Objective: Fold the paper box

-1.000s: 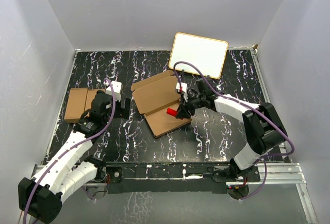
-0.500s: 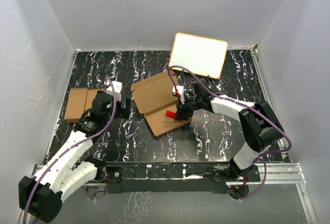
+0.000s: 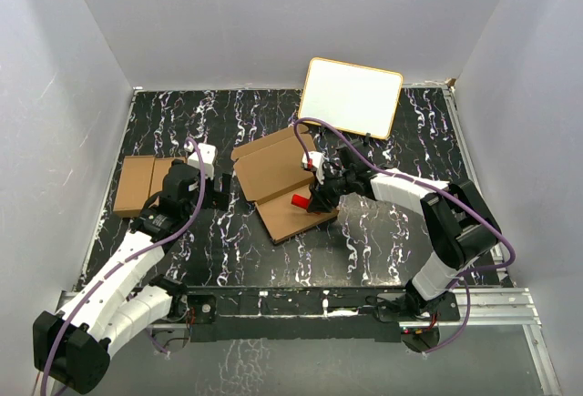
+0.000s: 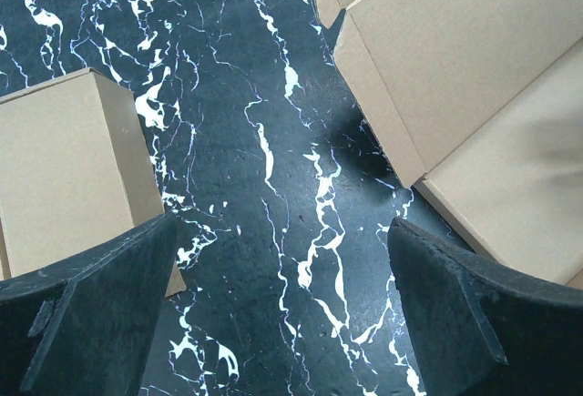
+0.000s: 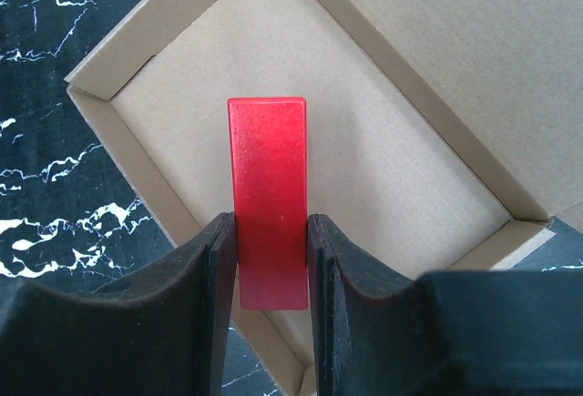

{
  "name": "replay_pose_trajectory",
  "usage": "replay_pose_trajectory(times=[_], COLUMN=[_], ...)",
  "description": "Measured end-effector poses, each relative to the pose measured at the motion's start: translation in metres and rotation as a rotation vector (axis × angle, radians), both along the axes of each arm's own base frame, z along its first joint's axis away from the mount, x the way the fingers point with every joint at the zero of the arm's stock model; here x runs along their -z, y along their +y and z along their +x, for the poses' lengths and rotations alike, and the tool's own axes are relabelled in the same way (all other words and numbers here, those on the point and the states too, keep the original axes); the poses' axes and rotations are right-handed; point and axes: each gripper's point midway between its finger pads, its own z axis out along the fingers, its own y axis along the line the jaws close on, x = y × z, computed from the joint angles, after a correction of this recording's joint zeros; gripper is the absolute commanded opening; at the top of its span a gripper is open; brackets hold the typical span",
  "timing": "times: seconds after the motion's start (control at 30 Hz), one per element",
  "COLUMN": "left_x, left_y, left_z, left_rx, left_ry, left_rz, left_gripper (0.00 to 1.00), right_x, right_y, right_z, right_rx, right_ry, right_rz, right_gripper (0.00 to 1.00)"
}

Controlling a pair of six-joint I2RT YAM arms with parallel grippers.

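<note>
The right claw (image 5: pixel 271 232) is clamped on a red block (image 5: pixel 267 168) above the open paper box (image 5: pixel 383 187).
The box lies unfolded directly beneath that claw, its low tray walls standing around the block, which is gripped by its near end. The left claw (image 4: pixel 282 228) hangs with its fingers wide apart over the dark marbled surface (image 4: pixel 264 96), the box's edge to its right and brown cartons (image 4: pixel 64 159) at its left.

**Matt card, satin red, marbled top**

The paper box (image 3: pixel 278 182) is plain brown cardboard, matt and faintly fibrous. The red block (image 5: pixel 268 168) looks smooth, with a soft satin coat. The right gripper (image 5: pixel 271 232) has fingers (image 5: pixel 205 305) of matt black plastic. The table (image 4: pixel 264 232) is smooth, with a black, white-veined marble print.
</note>
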Motion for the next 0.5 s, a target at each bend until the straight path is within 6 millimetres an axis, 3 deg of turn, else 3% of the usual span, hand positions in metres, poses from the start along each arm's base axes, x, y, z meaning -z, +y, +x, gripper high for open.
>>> replay_pose_trajectory(times=[0.37,0.4,0.43,0.5], left_x=[0.0000,0.0000,0.0000,0.0000], left_y=[0.0000,0.0000,0.0000,0.0000], left_z=[0.0000,0.0000,0.0000,0.0000], left_rx=[0.000,0.000,0.000,0.000], left_ry=[0.000,0.000,0.000,0.000], left_rz=[0.000,0.000,0.000,0.000], left_gripper=[0.97,0.97,0.97,0.97], right_x=[-0.0002,-0.0004,-0.0005,-0.0009], right_y=[0.0003,0.0006,0.0007,0.0010], right_z=[0.0025,0.0030,0.0035,0.0041], right_rx=[0.018,0.019,0.020,0.026], right_ry=[0.002,0.000,-0.003,0.000], right_rz=[-0.002,-0.001,-0.001,0.001], right_gripper=[0.09,0.57,0.93,0.98])
